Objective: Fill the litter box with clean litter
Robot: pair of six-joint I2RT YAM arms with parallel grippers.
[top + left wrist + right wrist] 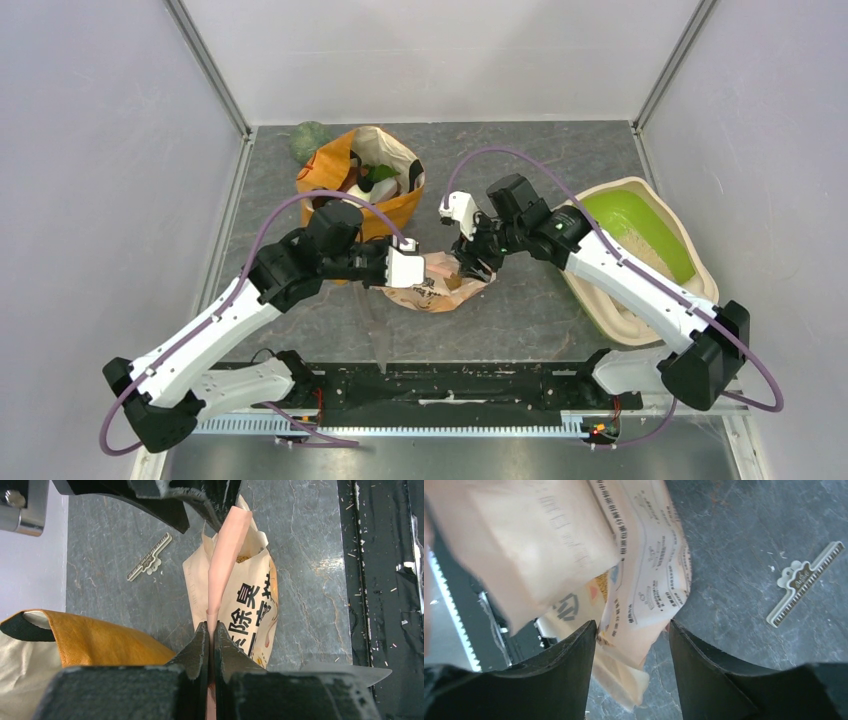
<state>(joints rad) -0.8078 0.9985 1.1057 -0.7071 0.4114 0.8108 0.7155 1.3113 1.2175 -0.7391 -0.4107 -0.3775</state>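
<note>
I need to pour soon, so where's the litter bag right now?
Top view: the litter bag sits mid-table, just nearer than the orange bag, with the left gripper shut on its edge and the open right gripper around its other side.

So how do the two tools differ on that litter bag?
The left tool is shut, pinching the litter bag's pink edge; the right tool is open, its jaws astride the bag's other end. Left sits by the orange shopping bag, right nearer the litter box. Both meet one bag.
</note>
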